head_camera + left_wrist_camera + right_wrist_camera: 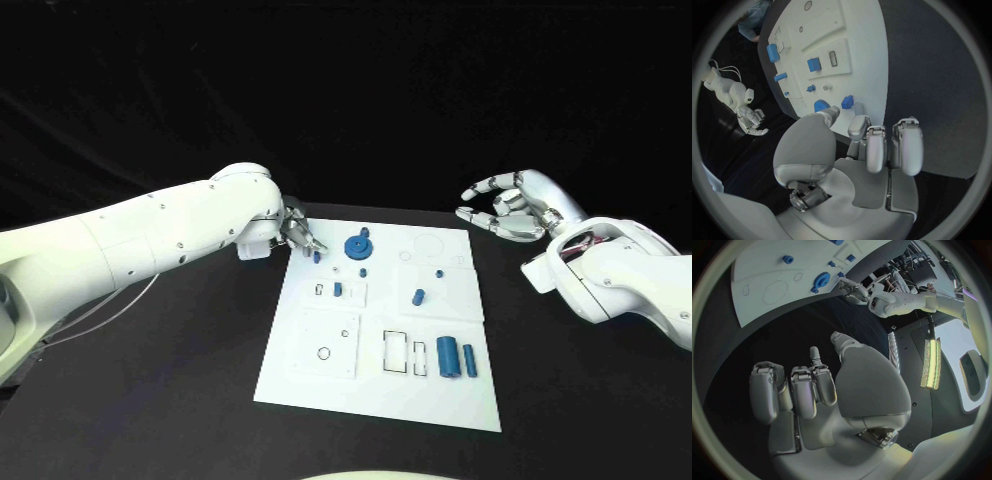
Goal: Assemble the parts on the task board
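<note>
The white task board (378, 385) lies in the middle of the table. A blue gear (359, 246) stands near its far edge. My left hand (300, 235) hovers at the board's far left corner, thumb and fingers (879, 145) apart, tips just short of a small blue part (316, 257), also (847, 101), with nothing between them. My right hand (508, 208) hangs open above the table, right of the board's far right corner, its fingers (798, 390) spread and holding nothing. The gear (822, 279) and board (767, 270) also appear in the right wrist view.
More blue parts are on the board: a peg (338, 289) left of centre, one (418, 296) at centre right, and two cylinders (449, 352) (470, 360) side by side near the front right. Bare black table surrounds the board.
</note>
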